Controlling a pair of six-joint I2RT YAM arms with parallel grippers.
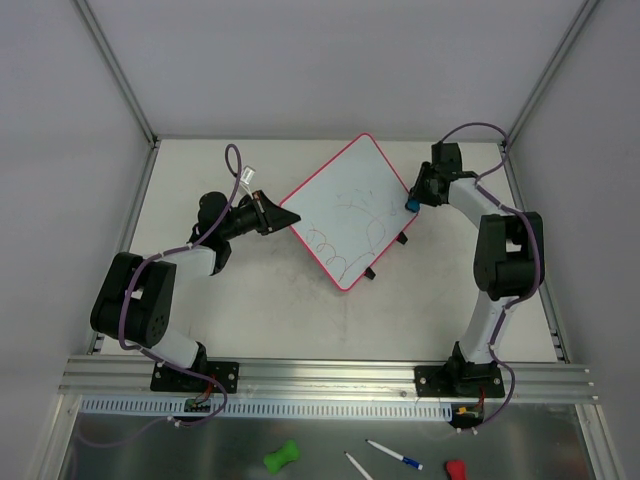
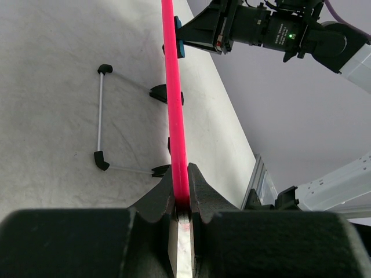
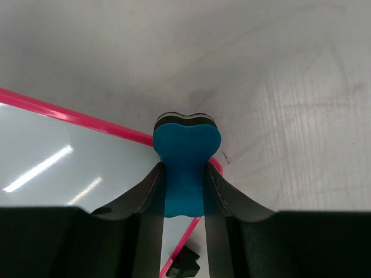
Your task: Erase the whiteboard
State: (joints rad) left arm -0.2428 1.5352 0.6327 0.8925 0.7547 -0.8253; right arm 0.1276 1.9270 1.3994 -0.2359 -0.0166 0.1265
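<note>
The whiteboard (image 1: 340, 205) is turned like a diamond and tilted, its left corner held up above the table, pink-rimmed, with thin looping scribbles on its face. My left gripper (image 1: 284, 212) is shut on its left corner; in the left wrist view the pink rim (image 2: 174, 104) runs edge-on straight into the closed jaws of that gripper (image 2: 181, 176). At the board's right corner my right gripper (image 1: 412, 200) is shut on a blue eraser (image 3: 186, 152). The eraser's dark felt end sits over the rim at that corner, with the white face (image 3: 52, 168) to its left.
Two black clips (image 1: 369, 272) stick out from the board's lower right edge, and a wire stand (image 2: 101, 116) shows under the board. An aluminium rail (image 1: 320, 375) crosses in front of the arm bases. Below it lie a green object (image 1: 282, 456), markers (image 1: 393, 455) and a red object (image 1: 455, 468).
</note>
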